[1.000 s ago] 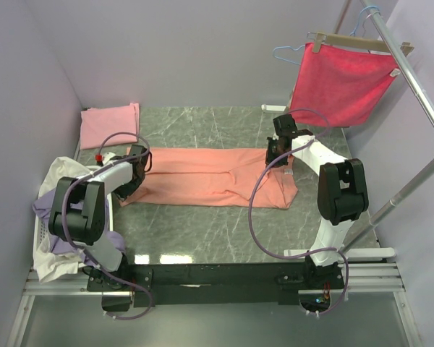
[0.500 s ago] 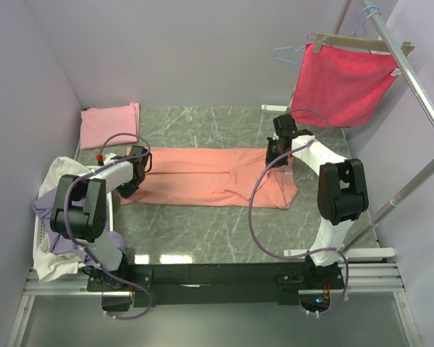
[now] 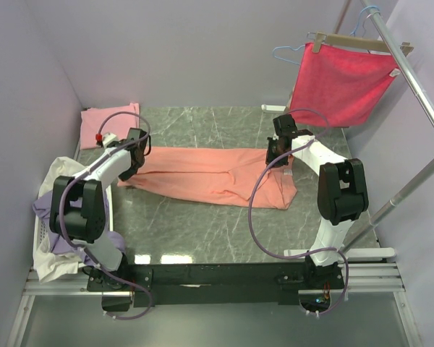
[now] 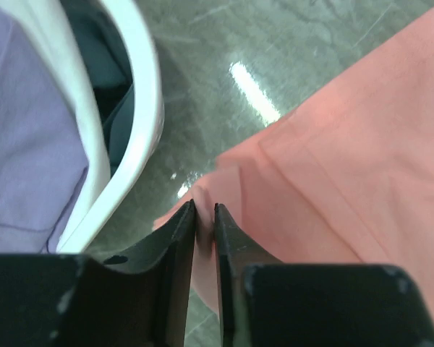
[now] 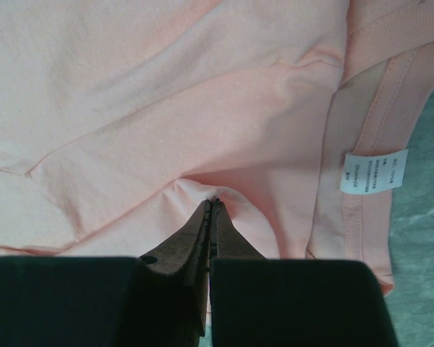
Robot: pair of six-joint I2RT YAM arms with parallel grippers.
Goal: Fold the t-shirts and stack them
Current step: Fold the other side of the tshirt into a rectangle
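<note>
On the green table [image 3: 202,231], top view: salmon-orange shirt [image 3: 217,176] lies stretched betw. the two arms, w/ a folded pink shirt [image 3: 108,123] at the far-left corner. Left wrist cam: left gripper [image 4: 205,210] nearly closed, pinching the shirt's corner just beside a white basket [image 4: 141,94]. Right wrist cam: right gripper [image 5: 213,206] clamped tight on a fabric tuck near the collar [image 5: 376,40], label [image 5: 372,171] alongside. Risk: thin pinches may slip, or catch only one layer, if the arms pull unevenly, skewing the fold.
</note>
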